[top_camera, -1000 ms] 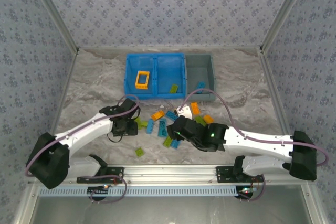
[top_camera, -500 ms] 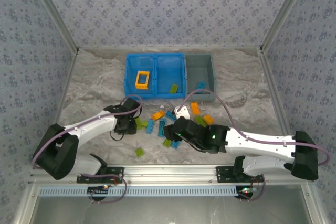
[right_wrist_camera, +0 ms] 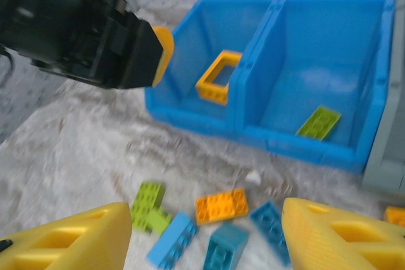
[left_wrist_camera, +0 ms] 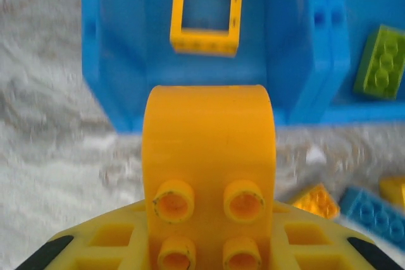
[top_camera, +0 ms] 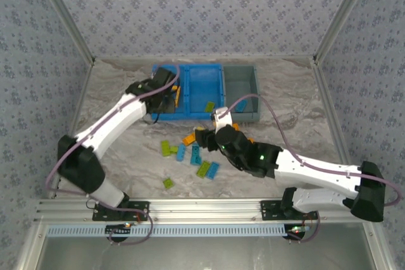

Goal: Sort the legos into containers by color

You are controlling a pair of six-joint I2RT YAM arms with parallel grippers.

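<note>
Barely begun: left pincer (top_camera: 166,90) clenches an orange lego (left_wrist_camera: 209,156), with the blue bin (left_wrist_camera: 101,61) and its orange frame (left_wrist_camera: 207,11) just ahead. Right pincer (right_wrist_camera: 205,219) gapes empty above many loose legos (right_wrist_camera: 221,205) on the table (right_wrist_camera: 76,143).

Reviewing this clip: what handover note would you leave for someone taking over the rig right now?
Left tool: shut on an orange brick, held at the blue bin's left compartment, not yet released.
Right tool: open and empty, above the loose bricks in front of the bins.
Done: an orange frame lies in the left compartment and one green brick in the right.
Grey bin: it holds one blue brick.
Left: drop the held brick with the frame, then sort the loose orange, green and blue bricks.
</note>
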